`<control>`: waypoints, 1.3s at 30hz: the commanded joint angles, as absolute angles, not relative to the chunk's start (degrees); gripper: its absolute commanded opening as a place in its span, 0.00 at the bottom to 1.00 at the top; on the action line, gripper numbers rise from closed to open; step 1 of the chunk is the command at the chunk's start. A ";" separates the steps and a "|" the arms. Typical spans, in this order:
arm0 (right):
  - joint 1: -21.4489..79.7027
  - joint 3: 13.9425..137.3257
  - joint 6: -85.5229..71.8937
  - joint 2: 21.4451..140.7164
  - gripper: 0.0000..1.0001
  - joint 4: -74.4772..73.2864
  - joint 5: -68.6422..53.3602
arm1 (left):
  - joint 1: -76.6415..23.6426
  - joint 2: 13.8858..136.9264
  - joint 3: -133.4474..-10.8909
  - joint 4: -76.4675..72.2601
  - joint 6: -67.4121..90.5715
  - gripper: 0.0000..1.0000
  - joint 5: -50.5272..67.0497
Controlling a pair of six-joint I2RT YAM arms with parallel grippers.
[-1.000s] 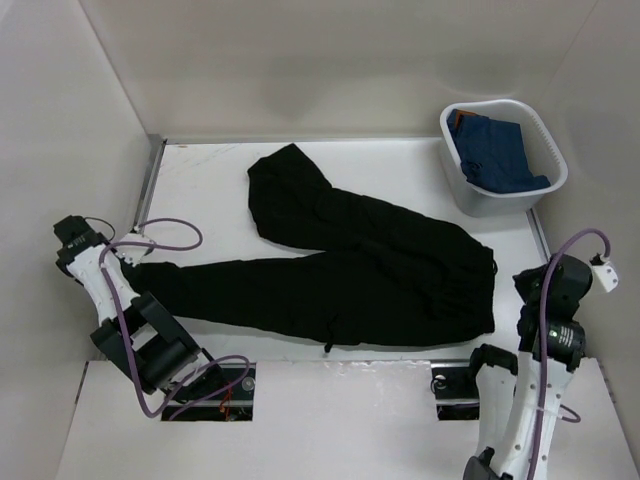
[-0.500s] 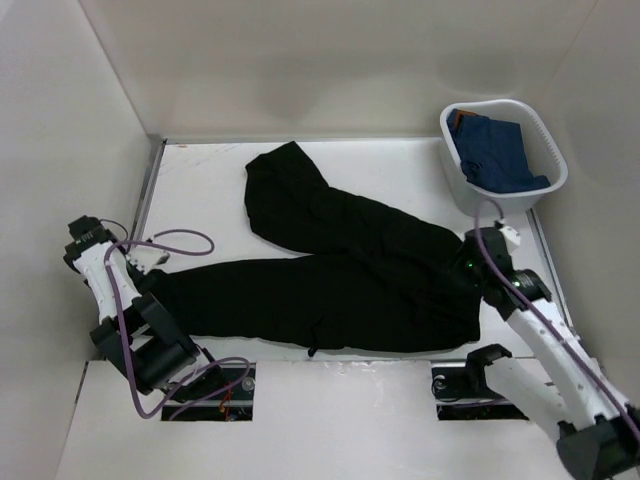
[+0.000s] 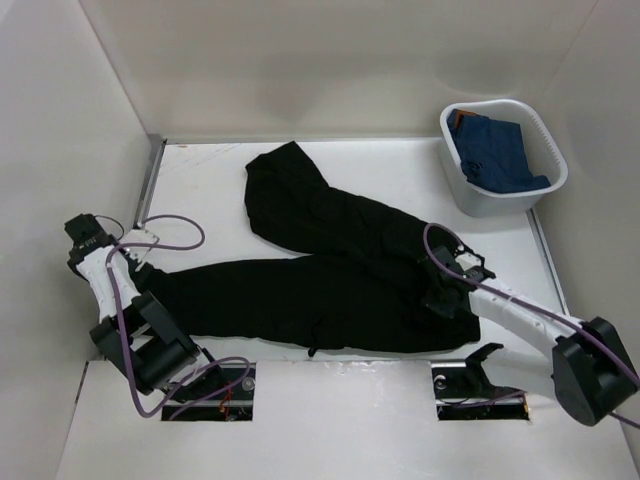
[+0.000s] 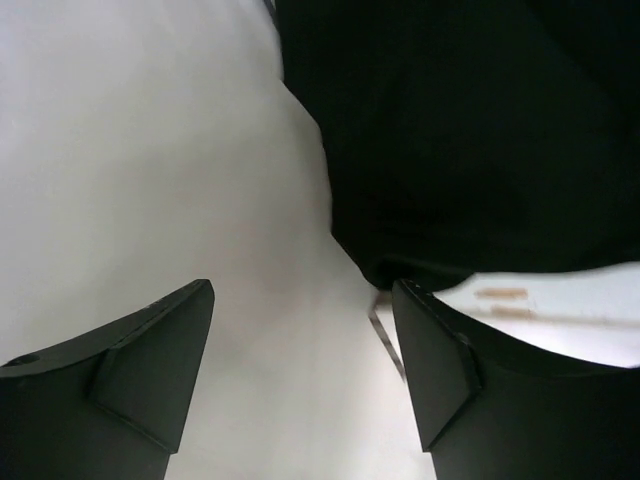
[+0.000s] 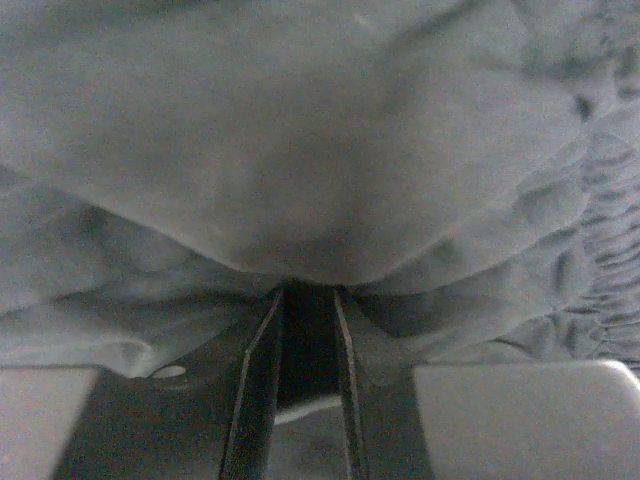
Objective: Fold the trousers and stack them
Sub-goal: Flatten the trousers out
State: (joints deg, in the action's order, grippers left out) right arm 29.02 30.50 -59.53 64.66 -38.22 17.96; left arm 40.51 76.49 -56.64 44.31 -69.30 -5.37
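On the white table (image 3: 200,165), black soft-fabric trousers (image 3: 330,270) sprawl; right gripper (image 5: 305,288) reaches for their waist (likely to fold), left gripper (image 4: 300,295) gapes empty.

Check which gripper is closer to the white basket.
Right. The right gripper is down on the waist end of the trousers, a short way in front and left of the white basket. The left gripper is far off at the left, by a leg cuff.

The left arm (image 3: 103,275) and right arm (image 3: 520,318) share white links, black joint housings and looping purple cables (image 3: 165,226); the fingers (image 4: 150,365) are matte black wedges.
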 commanded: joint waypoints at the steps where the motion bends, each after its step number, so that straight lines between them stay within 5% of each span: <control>1: 30.28 34.79 -56.02 70.20 0.31 -34.98 19.16 | 36.19 76.28 -57.31 37.54 -67.41 0.73 -1.49; 10: 36.16 44.82 -40.60 81.83 0.31 -42.97 15.64 | 26.50 96.85 -59.94 33.13 -75.59 0.67 -6.68; 17: 34.44 44.65 -48.25 79.63 0.28 -41.93 15.55 | 24.66 103.53 -61.08 32.26 -73.04 0.17 -10.81; 21: 20.02 43.33 -42.56 75.25 0.19 -40.87 20.29 | 24.57 103.01 -61.35 29.89 -70.14 0.14 -11.69; 24: 11.84 43.24 -34.21 73.92 0.19 -41.66 22.06 | 23.52 99.50 -60.47 31.02 -68.47 0.21 -10.81; 29: 8.48 45.78 -30.06 71.11 0.28 -40.96 21.10 | 21.05 91.07 -60.02 32.60 -68.47 0.64 -9.67; 34: 9.01 49.83 -27.68 66.64 0.36 -41.75 20.75 | 18.87 87.18 -79.04 38.04 -61.73 0.74 -0.65; 39: 1.73 50.27 -24.71 63.72 0.50 -37.98 19.87 | 9.92 97.34 -96.11 38.15 -45.49 0.79 14.21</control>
